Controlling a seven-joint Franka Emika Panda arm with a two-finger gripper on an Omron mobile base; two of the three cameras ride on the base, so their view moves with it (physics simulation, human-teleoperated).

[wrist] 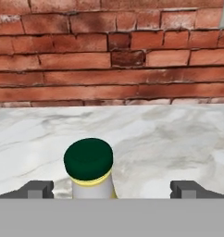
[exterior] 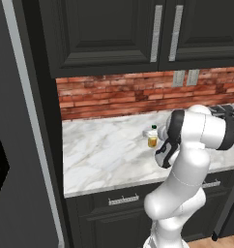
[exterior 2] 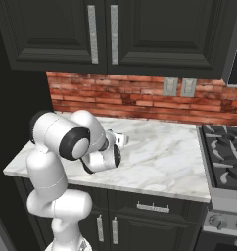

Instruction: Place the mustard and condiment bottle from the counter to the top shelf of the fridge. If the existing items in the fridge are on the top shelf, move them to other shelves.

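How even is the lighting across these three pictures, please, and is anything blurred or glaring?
Left base view: flat, even light, the mustard sharp on the counter, no glare. Right base view: equally even, with soft shading on the arm. Hand view: the green cap is crisp between the open gripper, the brick wall slightly soft.

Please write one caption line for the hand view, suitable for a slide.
Open gripper approaches the green-capped mustard standing on the marble counter, brick wall behind.
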